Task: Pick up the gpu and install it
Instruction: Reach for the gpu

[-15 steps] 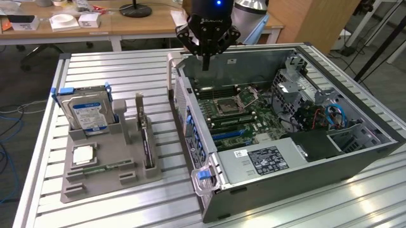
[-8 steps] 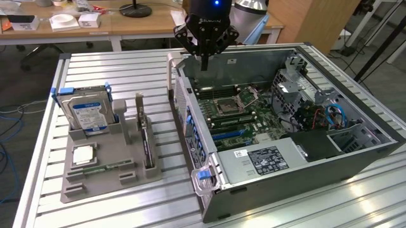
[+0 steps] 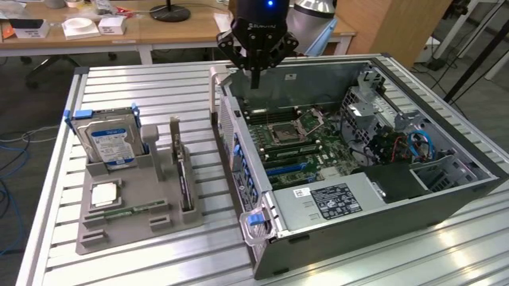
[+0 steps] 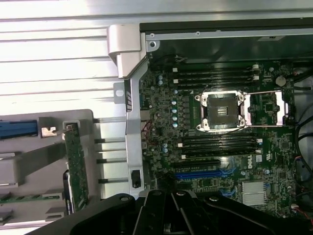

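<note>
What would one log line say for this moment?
gripper: shut, empty, above computer case | gpu: upright in grey tray

The black robot arm (image 3: 258, 12) hangs at the top of the exterior view, with a small blue light on it. Its black gripper (image 3: 254, 80) points straight down. The two thin fingers are pressed together at the tips and carry nothing. The gripper is up in the air.
</note>
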Robot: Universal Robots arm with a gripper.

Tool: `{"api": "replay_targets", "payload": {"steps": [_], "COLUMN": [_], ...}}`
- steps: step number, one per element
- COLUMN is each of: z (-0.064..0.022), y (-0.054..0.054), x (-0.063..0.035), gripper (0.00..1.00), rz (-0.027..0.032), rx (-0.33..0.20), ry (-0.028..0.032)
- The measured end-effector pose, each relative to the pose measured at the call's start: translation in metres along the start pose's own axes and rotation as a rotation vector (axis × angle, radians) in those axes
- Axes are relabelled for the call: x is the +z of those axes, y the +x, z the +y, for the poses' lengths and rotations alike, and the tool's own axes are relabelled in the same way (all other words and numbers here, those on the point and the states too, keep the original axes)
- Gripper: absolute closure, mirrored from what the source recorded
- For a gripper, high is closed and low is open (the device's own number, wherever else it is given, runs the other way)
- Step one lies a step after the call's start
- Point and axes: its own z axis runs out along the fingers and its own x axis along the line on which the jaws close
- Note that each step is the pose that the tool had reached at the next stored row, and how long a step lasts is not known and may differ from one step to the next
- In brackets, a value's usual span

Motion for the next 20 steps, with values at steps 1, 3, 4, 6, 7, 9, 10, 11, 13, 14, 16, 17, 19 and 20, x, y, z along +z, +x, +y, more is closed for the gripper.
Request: {"api": "replay_targets", "payload": {"steps": [1,3,4,6,7,9,10,11,13,14,16,17,19,20], "z": [0.0,-0.0001,-0.0001,-0.0002,-0.0002,-0.0003,-0.0003,-0.0003,-0.0004,-0.0004,-0.0005,-0.0005,-0.0007,-0.0007], "y": [0.0003,0.001,0.0014,0.0022,0.0027,0.0036,0.0039,0.0043,0.0052,0.0057,0.0066,0.0072,0.0085,0.0092], "x": [0.0,0.0,-0.0001,-0.0001,-0.0001,-0.0001,-0.0001,-0.0001,-0.0001,-0.0002,-0.0002,-0.0002,-0.0002,-0.0003], "gripper": [0.89,0.89,0.89,0.89,0.89,0.89,0.89,0.89,0.89,0.89,0.89,0.89,0.89,0.89], "rz": [0.0,0.0,0.0,0.0001,0.0001,0.0,0.0,0.0001,0.0,0.0,0.0,0.0,0.0001,0.0001], "rx": [0.0,0.0,0.0,0.0,0.0,0.0,0.0,0.0,0.0,0.0,0.0,0.0,0.0,0.0], "ry": [0.0,0.0,0.0,0.0,0.0001,0.0,0.0,0.0001,0.0,0.0,0.0,0.0,0.0,0.0001]}}
